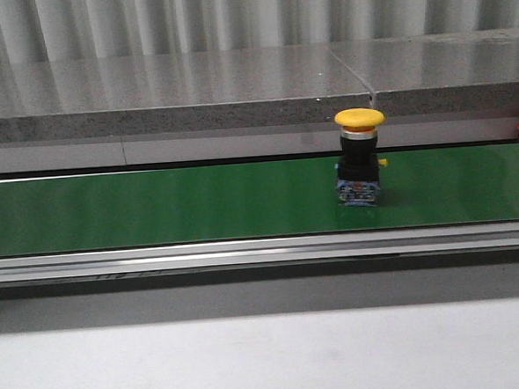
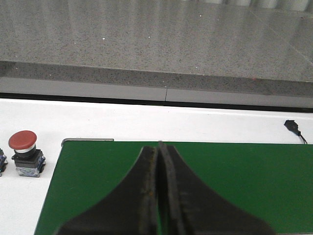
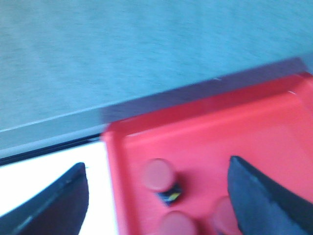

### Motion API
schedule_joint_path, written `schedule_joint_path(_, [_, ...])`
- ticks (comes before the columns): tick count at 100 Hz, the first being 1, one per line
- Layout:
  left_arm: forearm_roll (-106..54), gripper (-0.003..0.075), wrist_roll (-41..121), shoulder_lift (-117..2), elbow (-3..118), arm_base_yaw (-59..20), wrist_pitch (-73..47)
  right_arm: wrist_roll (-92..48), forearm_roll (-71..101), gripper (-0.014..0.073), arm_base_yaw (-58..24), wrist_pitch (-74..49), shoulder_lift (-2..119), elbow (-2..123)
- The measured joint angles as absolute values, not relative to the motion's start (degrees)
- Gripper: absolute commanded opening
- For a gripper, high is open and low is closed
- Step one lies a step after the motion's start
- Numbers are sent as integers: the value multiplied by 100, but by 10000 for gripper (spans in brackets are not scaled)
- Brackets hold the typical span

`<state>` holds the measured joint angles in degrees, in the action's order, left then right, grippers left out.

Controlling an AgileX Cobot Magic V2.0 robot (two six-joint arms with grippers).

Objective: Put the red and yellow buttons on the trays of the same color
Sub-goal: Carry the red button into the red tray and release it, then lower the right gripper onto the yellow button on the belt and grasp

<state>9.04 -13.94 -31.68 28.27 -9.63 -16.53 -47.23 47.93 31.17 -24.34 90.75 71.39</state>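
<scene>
A long grey speckled stone ledge runs across the back of the room, with pale vertical panelling behind it. Below it lies the green belt, edged at the front by a metal rail, and nearer still a plain white table surface.

On the belt, right of centre, a yellow button stands upright on its black body. A sliver of red shows at the far right edge of the front view (too little to name with certainty).

Neither arm appears in the front view. The left wrist view shows the left gripper over the green belt, its two dark fingers pressed together with nothing between them. Beside the belt's end, on the white surface, a red button stands upright, unseen from the front.

The right wrist view, which is blurred, shows the right gripper spread wide and empty above a red tray. Red-capped buttons sit in the tray, three of them visible, between the parted fingers.
</scene>
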Motion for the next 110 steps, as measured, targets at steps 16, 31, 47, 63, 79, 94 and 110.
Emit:
schedule_joint_path(16, [904, -21, -1394, -3168, 2827, -963, -1653, -4736, 4540, 582, 2708, -3277, 8490, 7139])
schedule_joint_path(31, [904, -21, -1394, -3168, 2827, -963, -1653, -4736, 4342, 582, 2311, -3793, 7985, 6889])
schedule_joint_path(47, [904, -21, -1394, -3168, 2827, -963, -1653, -4736, 3965, 582, 1902, -3988, 7517, 6181])
schedule_joint_path(63, [904, -21, -1394, -3168, 2827, -963, -1653, -4736, 3696, 581, 1445, -4008, 7252, 5454])
schedule_joint_path(79, [904, -21, -1394, -3168, 2827, -963, -1653, -4736, 3444, 581, 883, -4112, 7241, 5178])
schedule_joint_path(94, [904, -21, -1394, -3168, 2827, -963, -1653, -4736, 3396, 581, 369, -4121, 7292, 5155])
schedule_joint_path(110, [904, -21, -1394, -3168, 2827, -963, -1653, -4736, 3396, 581, 36, -4023, 7618, 5155])
